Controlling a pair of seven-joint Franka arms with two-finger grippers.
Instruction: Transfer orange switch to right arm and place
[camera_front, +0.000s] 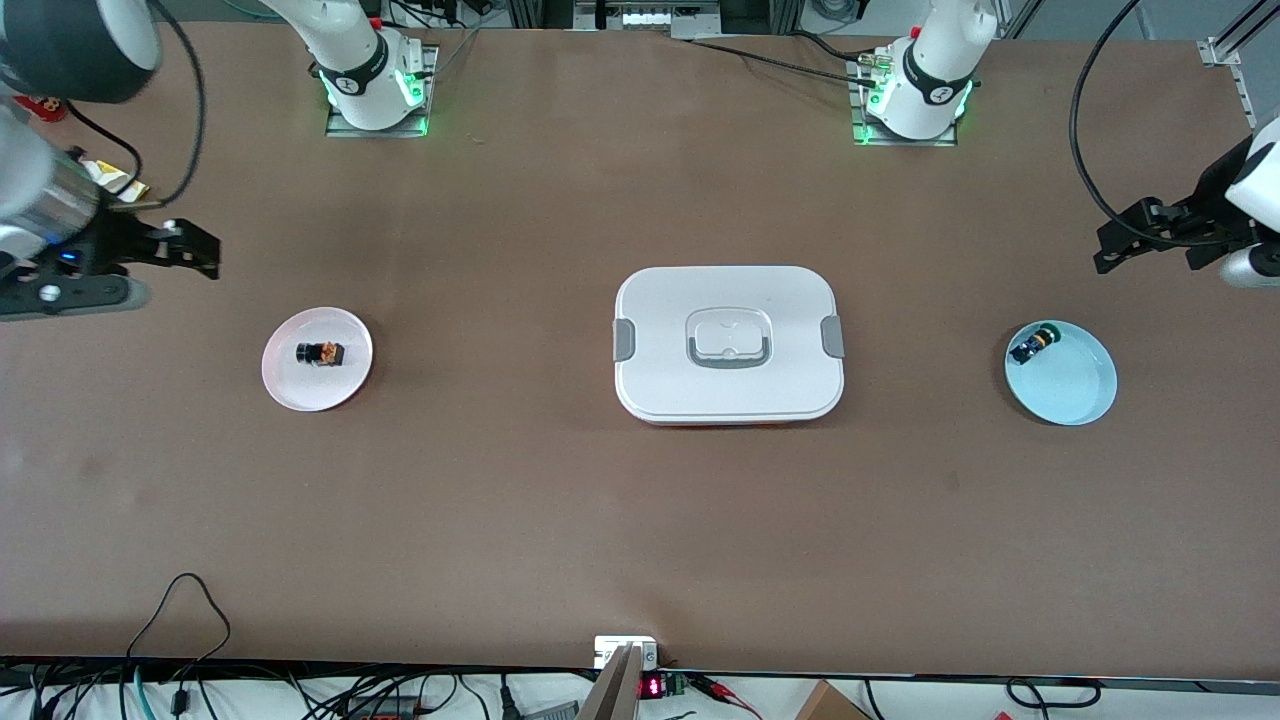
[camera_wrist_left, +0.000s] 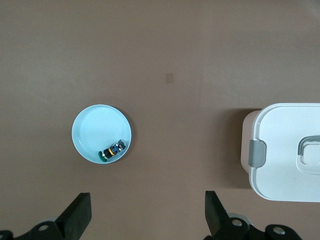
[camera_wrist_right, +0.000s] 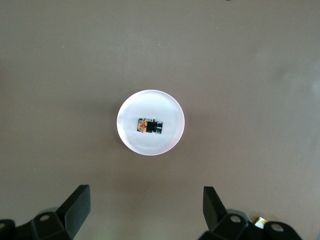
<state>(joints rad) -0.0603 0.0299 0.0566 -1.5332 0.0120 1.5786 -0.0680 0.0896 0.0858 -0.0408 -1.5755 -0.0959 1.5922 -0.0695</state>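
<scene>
Right gripper (camera_front: 195, 248) spread, empty, up at the right arm's table end. Front: small orange switch (camera_front: 321, 353) lies in round pink dish (camera_front: 283, 372). Left wrist: left gripper (camera_wrist_left: 145, 212) spread, empty, near pale blue dish (camera_wrist_left: 87, 130). Right wrist: switch centred below. Pickup not begun; next, descend and grasp.

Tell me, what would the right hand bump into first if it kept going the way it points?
Probably bare table. The open right hand points down from high up towards the table beside the pink plate holding the orange switch.
</scene>
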